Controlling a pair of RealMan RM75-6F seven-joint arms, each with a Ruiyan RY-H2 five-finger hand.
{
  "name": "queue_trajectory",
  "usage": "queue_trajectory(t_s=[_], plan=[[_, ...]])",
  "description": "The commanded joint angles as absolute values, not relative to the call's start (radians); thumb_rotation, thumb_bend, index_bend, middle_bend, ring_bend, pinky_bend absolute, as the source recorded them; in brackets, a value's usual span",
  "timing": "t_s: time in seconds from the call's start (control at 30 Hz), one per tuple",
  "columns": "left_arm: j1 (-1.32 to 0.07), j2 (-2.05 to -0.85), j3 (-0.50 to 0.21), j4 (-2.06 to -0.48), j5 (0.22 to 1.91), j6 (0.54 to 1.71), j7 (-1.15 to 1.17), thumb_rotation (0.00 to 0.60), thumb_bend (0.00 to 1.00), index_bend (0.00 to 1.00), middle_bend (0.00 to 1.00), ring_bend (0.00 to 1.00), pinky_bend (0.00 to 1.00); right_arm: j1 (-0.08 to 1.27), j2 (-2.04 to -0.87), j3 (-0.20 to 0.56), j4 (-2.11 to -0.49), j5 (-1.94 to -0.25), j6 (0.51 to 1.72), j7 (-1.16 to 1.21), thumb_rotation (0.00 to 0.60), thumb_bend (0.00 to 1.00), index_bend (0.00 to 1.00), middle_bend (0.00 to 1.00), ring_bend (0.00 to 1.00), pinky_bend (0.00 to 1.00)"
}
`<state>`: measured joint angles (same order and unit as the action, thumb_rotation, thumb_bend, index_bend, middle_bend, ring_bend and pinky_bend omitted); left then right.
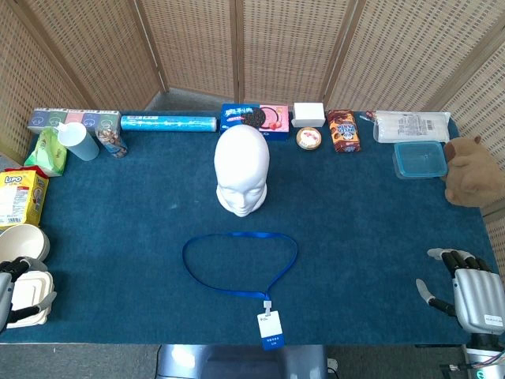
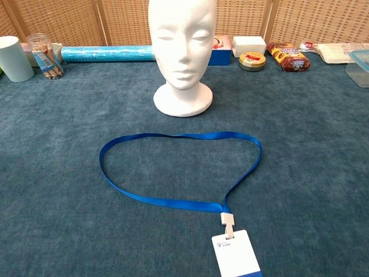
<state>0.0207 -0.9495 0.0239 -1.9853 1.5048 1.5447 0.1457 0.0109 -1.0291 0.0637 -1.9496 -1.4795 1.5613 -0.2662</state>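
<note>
A white foam mannequin head stands upright on the blue cloth table, near its middle. In front of it a blue lanyard lies flat in an open loop, its white badge at the table's front edge. My right hand hovers over the front right corner, fingers apart and holding nothing, far from the lanyard. Only the edge of my left hand shows at the front left; its thumb spreads over a white lidded box. Neither hand appears in the chest view.
Along the back stand a cup, a jar, a blue roll, a cookie box, a round tin and a snack pack. On the right sit a blue-lidded container and a brown plush toy. On the left are a yellow box and a bowl.
</note>
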Motion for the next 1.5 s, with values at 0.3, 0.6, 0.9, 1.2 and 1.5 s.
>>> queue_trajectory(t_s=[0.3, 0.6, 0.9, 1.2, 1.5], plan=[[0.02, -0.947, 0.028, -1.988, 1.512, 1.537, 0.15, 0.569, 0.19, 0.44, 0.43, 0.42, 0.35, 0.017, -1.031, 0.067, -1.957, -1.47, 1.548, -0.271, 0.457, 0.33, 0.33, 0.39, 0.33, 0.31], [0.005, -0.945, 0.014, -1.991, 1.496, 1.519, 0.145, 0.566, 0.19, 0.44, 0.43, 0.42, 0.35, 0.032, -1.026, 0.074, -1.971, -1.455, 1.52, -0.261, 0.457, 0.33, 0.33, 0.39, 0.33, 0.31], [-0.038, -0.947, -0.012, -2.005, 1.472, 1.469, 0.166, 0.568, 0.19, 0.44, 0.43, 0.42, 0.35, 0.105, -1.093, 0.124, -1.992, -1.373, 1.456, -0.397, 0.459, 0.33, 0.33, 0.39, 0.36, 0.41], [-0.119, -0.968, -0.054, -2.011, 1.421, 1.375, 0.206, 0.569, 0.19, 0.44, 0.43, 0.42, 0.35, 0.213, -1.255, 0.192, -1.991, -1.237, 1.416, -0.633, 0.459, 0.33, 0.33, 0.53, 0.65, 0.78], [-0.178, -1.0, -0.083, -2.008, 1.39, 1.322, 0.245, 0.569, 0.19, 0.44, 0.43, 0.42, 0.35, 0.314, -1.446, 0.238, -1.943, -1.155, 1.419, -0.787, 0.458, 0.29, 0.41, 0.9, 1.0, 1.0]])
